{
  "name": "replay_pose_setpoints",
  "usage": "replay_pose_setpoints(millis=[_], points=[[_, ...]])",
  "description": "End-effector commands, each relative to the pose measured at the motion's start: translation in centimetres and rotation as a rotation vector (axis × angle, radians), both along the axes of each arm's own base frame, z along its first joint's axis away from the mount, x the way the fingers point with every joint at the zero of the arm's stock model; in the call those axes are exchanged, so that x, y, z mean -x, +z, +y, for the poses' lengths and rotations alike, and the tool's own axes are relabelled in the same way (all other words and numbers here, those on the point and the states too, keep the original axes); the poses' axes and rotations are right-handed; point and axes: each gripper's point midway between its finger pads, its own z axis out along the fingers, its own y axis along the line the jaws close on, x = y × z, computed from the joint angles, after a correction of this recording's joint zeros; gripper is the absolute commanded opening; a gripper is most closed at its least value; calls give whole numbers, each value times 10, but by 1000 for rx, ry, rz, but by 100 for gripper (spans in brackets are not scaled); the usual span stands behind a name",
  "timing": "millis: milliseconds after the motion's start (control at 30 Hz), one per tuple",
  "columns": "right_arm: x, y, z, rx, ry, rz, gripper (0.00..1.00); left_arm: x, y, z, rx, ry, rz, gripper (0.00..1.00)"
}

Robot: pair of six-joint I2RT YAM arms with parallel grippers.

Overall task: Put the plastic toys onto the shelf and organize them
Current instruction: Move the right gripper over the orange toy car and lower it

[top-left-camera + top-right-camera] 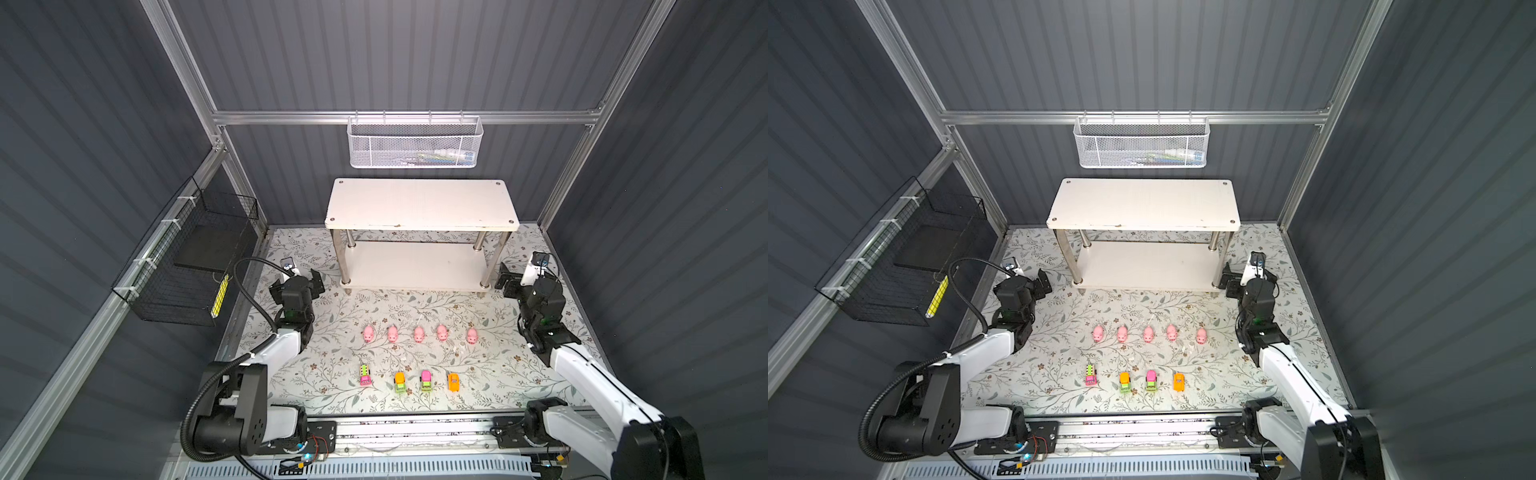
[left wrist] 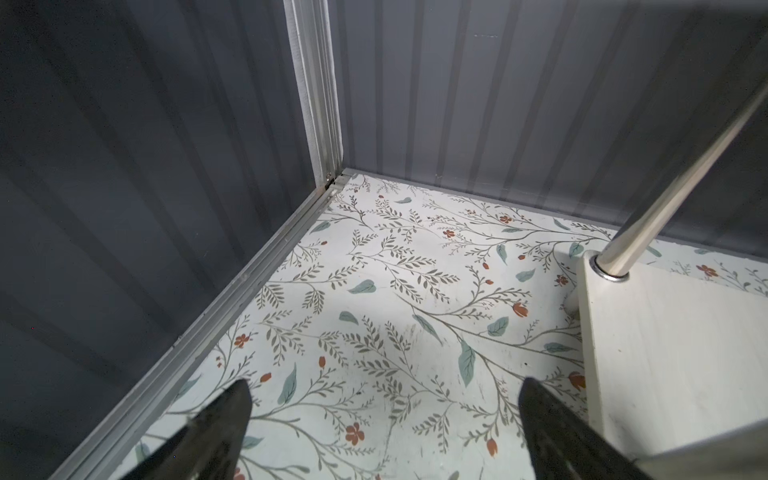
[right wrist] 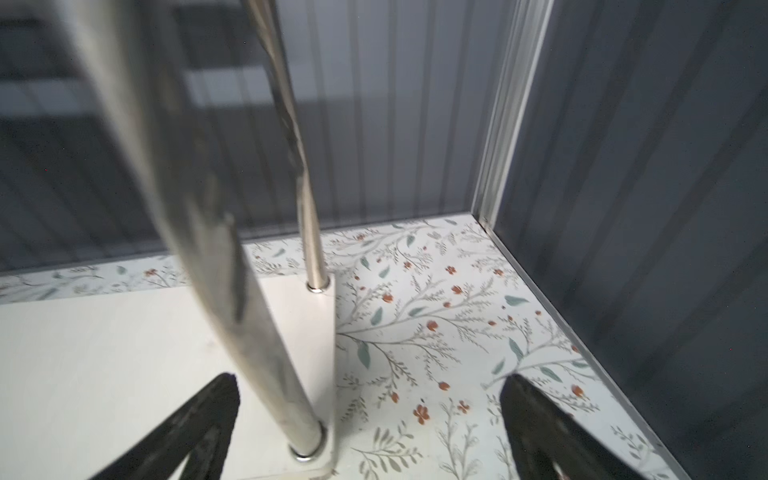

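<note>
Several pink pig toys stand in a row on the flowered mat, from one (image 1: pixel 368 333) at the left to one (image 1: pixel 471 335) at the right. Nearer the front is a row of several tiny vehicles, running from a pink and green one (image 1: pixel 365 375) to an orange one (image 1: pixel 453 382). The white two-tier shelf (image 1: pixel 422 203) stands at the back with both boards bare. My left gripper (image 1: pixel 297 276) (image 2: pixel 384 384) is open and empty by the shelf's front left corner. My right gripper (image 1: pixel 524 272) (image 3: pixel 370 378) is open and empty at the front right corner, close to a metal post (image 3: pixel 249 311).
A white mesh basket (image 1: pixel 415 143) hangs on the back rail above the shelf. A black wire basket (image 1: pixel 187 257) hangs on the left wall. Dark ribbed walls close in the mat on three sides, and the arms' base rail (image 1: pixel 415 428) runs along the front.
</note>
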Motion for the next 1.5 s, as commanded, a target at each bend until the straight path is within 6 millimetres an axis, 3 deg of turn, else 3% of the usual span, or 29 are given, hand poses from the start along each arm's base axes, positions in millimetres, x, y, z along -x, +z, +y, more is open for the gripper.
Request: replay_pose_setpoints(millis=[0,200,367,500,900,1100,1467], points=[[27,-29,11,-53,-17,161,99,11,-2,-1,73,23,18,100],[70,-55,56,-199,76,308,99,14,2,-2,87,21,2,100],[101,-76,85,-208,149,429,99,12,-2,-6,112,9,2,100],[129,-106,104,-238,174,587,99,10,-4,-8,125,2,4,100],[188,-150,137,-198,229,885,99,14,-19,-11,152,-3,26,100],[214,-166,157,-96,259,1018,96,14,-19,-13,172,-13,16,100],[226,-186,168,-52,244,1110,78,17,-21,-14,183,-15,15,100]])
